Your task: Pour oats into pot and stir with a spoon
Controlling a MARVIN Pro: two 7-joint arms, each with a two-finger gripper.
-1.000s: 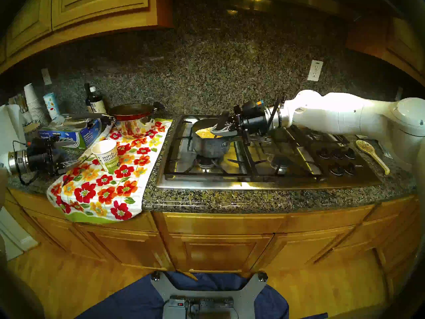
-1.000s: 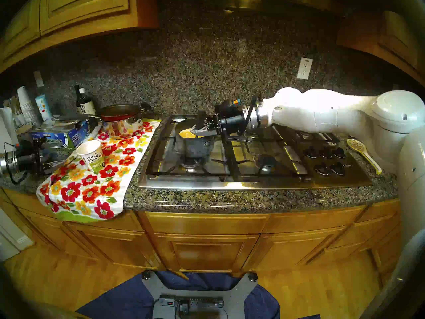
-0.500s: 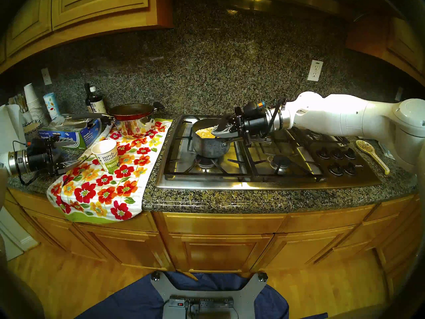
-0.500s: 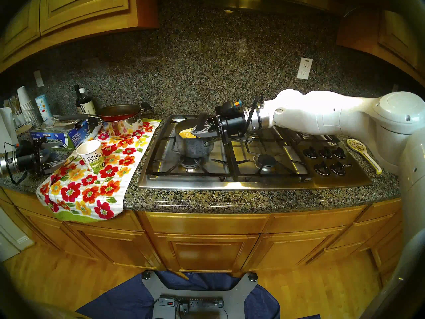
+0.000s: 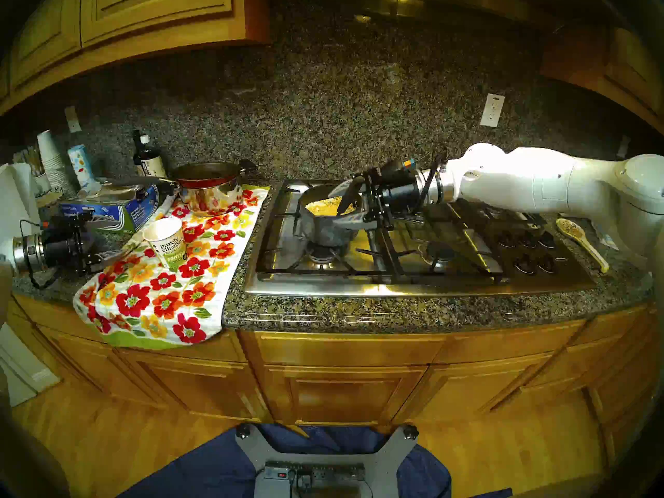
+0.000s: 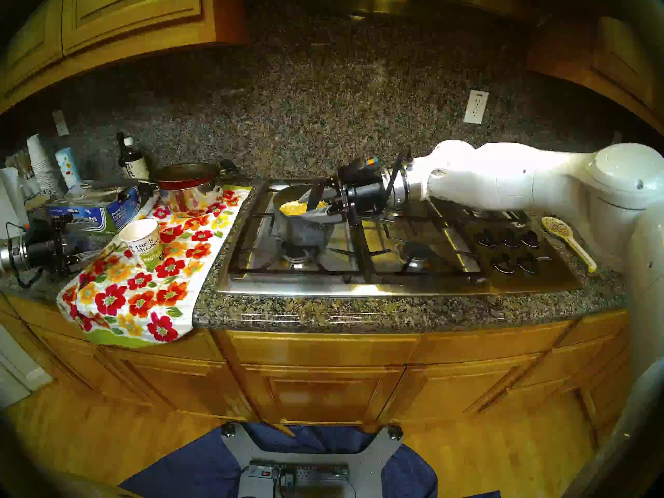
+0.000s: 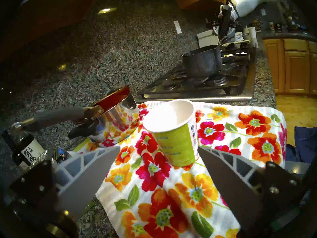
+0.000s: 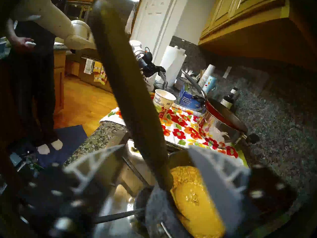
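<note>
The right claw (image 5: 350,203), closed on the spoon (image 5: 347,199) half a second ago, now has its jaws spread apart at centre frame; the spoon's handle leans free between them, its bowl down in the oats (image 5: 323,206) inside the saucepan (image 5: 325,227) on the hob. The left claw (image 7: 158,165) stays wide open at left, just short of the paper cup (image 7: 173,129) on the floral towel (image 7: 171,189)

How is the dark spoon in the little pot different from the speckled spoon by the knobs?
The dark spoon leans in the pot of oats; the speckled spoon lies flat on the counter. The dark spoon is slim and blackish; the speckled spoon is cream with a yellow tip. Both have long handles.
</note>
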